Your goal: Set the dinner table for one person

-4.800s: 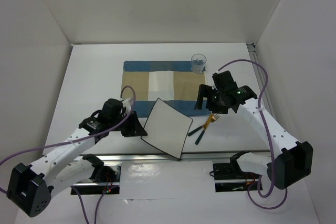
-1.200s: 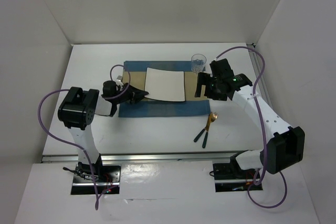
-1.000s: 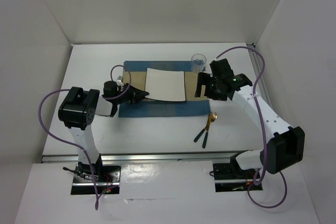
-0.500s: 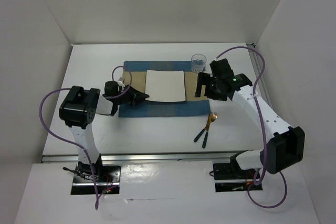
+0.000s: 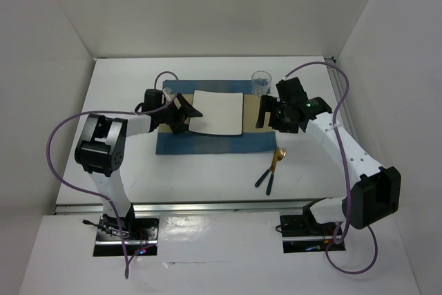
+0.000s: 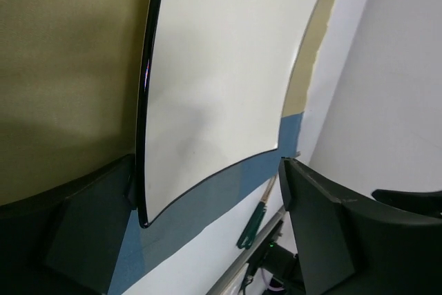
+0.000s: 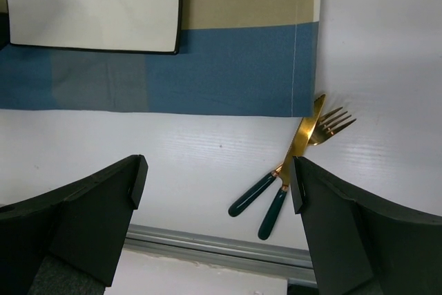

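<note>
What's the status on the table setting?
Left gripper open beside plate; right gripper open, empty. Plate flat on placemat, dinner table. Fork and knife off the mat, unplaced. Nothing in the way.

Bright, even overhead light; soft shadows; plate (image 6: 221, 81) edge bowed by wrist-lens distortion; near hand blurred.

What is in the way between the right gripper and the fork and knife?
Nothing visible. The open right gripper hovers over the placemat edge; fork and knife lie crossed on bare dinner table.
</note>
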`<state>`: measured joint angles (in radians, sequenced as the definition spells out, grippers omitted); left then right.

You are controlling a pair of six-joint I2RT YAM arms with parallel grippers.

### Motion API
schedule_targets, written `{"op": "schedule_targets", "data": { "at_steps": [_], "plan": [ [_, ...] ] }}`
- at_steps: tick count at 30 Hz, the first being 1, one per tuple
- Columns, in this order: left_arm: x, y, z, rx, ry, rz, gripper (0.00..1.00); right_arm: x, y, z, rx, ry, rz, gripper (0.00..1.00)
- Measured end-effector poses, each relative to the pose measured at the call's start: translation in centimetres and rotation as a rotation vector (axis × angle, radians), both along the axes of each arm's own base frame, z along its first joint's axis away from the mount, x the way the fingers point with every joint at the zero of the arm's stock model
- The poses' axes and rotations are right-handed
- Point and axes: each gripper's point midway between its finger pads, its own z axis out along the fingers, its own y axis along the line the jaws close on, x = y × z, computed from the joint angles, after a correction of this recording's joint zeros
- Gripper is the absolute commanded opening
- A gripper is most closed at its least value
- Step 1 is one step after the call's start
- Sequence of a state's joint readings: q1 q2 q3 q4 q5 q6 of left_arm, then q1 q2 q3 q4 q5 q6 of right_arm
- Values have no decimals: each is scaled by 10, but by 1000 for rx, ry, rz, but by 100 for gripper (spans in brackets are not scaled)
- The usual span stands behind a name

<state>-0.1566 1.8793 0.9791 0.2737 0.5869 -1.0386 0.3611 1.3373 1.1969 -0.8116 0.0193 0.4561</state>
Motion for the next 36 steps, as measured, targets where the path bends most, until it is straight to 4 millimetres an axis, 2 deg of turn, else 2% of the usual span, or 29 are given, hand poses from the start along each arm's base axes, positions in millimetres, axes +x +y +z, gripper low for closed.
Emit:
{"op": "schedule_targets", "data": {
  "at_steps": [5,13,17,21,25,26,28,31,36],
  "plan": [
    [-3,1,-5,89,33,-17,100,-5,0,-9,12,34,-34,96],
    [-20,11,-2,206,66,-39,100,-42,-9,-62,7,207,-125,94],
    [-17,19,15,266,41,-27,100,-66,-13,-85,12,291,-165,90],
    [-13,29,44,332,-16,-6,100,-83,-15,-99,24,339,-197,82],
    [-16,38,77,391,-85,-1,100,-98,-17,-111,38,379,-229,67],
    [-17,40,86,402,-102,0,100,-103,-18,-115,41,392,-235,60],
    [-21,42,99,422,-133,-5,100,-115,-19,-124,45,426,-250,56],
    [-25,44,108,436,-149,-21,100,-129,-20,-136,50,471,-268,53],
    [-35,45,101,451,-115,-53,100,-130,-17,-139,65,479,-287,44]
  ]
}}
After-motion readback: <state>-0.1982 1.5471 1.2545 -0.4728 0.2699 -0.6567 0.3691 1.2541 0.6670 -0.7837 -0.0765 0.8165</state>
